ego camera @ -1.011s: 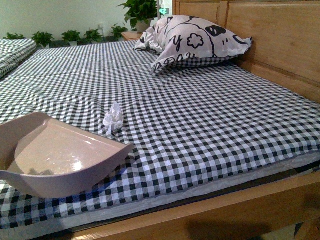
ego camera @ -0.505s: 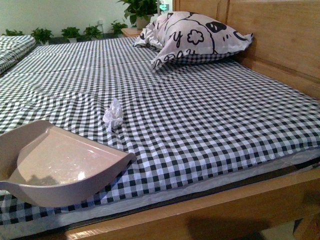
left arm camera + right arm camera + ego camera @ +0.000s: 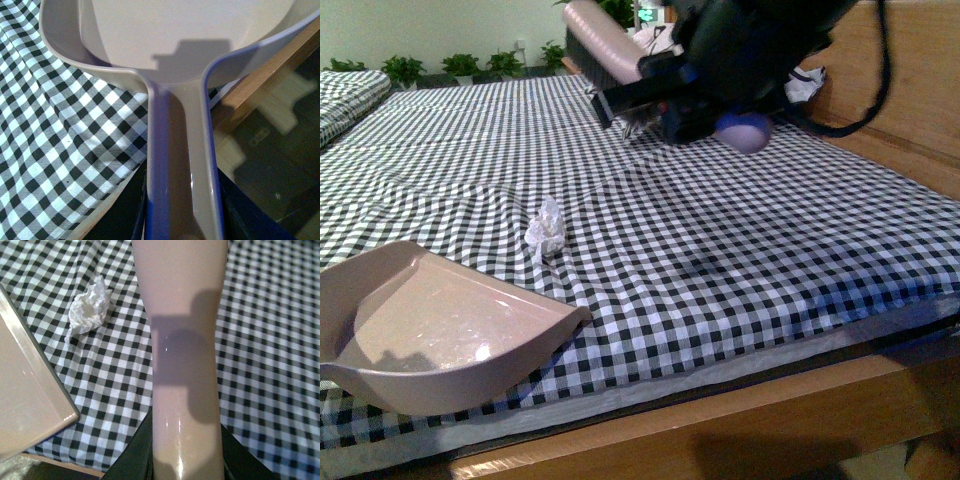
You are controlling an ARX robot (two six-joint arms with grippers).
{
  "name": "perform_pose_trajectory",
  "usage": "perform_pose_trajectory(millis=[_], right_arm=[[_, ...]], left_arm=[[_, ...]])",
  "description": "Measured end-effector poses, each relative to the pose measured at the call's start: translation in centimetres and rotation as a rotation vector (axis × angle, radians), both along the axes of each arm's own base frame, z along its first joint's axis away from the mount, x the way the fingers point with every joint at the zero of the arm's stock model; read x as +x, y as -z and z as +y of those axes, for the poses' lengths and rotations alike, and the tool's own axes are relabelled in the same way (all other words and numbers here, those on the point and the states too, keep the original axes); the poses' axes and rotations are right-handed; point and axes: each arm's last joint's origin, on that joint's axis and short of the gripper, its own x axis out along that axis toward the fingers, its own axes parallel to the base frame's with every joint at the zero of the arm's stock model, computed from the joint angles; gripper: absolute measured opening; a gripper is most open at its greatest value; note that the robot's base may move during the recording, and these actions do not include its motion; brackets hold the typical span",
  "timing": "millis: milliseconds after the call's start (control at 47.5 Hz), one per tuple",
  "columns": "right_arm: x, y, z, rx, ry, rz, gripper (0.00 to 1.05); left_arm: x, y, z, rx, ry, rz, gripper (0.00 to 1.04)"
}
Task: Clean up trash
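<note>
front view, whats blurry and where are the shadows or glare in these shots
Front view: the right arm with its brush is motion-blurred, the tissue wad sharp, and glare spots sit on the dustpan. Left wrist view: a blocky shadow falls on the dustpan's scoop. Right wrist view: a similar shadow crosses the brush handle, with small glints below it.

Tissue wad (image 3: 546, 232) lies on bed (image 3: 740, 250), left of centre, just beyond far lip of dustpan (image 3: 440, 325), not touching it. Dustpan sits at front-left w/ handle (image 3: 182, 175) running back past bed edge. Right arm (image 3: 750, 50) hangs over far-right part of bed w/ brush (image 3: 605, 55), in front of headboard (image 3: 880, 70). Plants (image 3: 460, 68) behind bed, far left.
</note>
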Motion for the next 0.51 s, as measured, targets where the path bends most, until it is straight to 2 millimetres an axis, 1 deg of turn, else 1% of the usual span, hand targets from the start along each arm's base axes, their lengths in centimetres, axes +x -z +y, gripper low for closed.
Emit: perform_pose_trajectory(millis=[126, 253, 400, 505], right_arm=[[3.4, 2.6, 2.9, -0.028, 0.014, 0.059, 0.18], [5.4, 5.2, 4.4, -0.056, 0.027, 0.092, 0.18], [6.2, 8.3, 5.0, -0.104, 0.028, 0.15, 0.18], [6.2, 9.9, 5.1, -0.126, 0.011, 0.186, 0.18]], left_arm=[[0.0, 0.0, 0.0, 0.0, 0.0, 0.0, 0.28], [0.0, 0.0, 0.0, 0.0, 0.0, 0.0, 0.28], [0.0, 0.0, 0.0, 0.0, 0.0, 0.0, 0.28], [0.0, 0.0, 0.0, 0.0, 0.0, 0.0, 0.28]])
